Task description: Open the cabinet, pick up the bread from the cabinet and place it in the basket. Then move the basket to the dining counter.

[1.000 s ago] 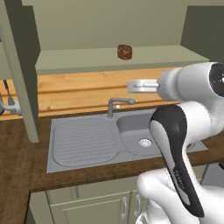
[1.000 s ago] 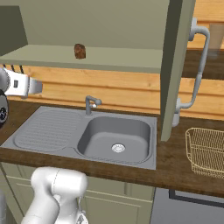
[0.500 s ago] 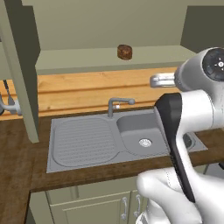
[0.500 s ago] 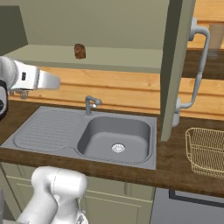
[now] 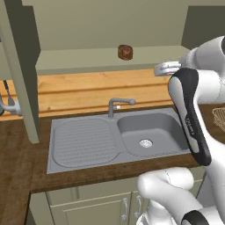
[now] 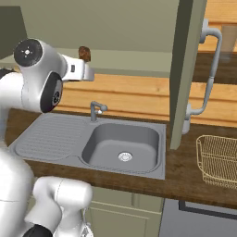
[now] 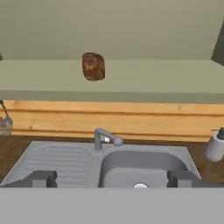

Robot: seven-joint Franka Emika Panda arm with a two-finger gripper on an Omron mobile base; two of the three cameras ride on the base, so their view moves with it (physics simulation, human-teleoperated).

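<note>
Bread (image 7: pixel 93 66) on open cabinet (image 5: pixel 105 59) shelf, basket (image 6: pixel 217 159) in right base view

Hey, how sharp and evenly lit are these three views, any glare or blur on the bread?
Left base view: flat, even light, the small round brown bread crisp on the green shelf, no glare. Right base view: the bread darker and partly behind the arm. Hand view: the bread looks soft and slightly blurred.

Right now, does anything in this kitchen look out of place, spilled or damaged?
Nothing stands out. The bread sits on the open cabinet shelf, the basket stands upright on the worktop right of the sink, and the gripper is open and empty.
</note>
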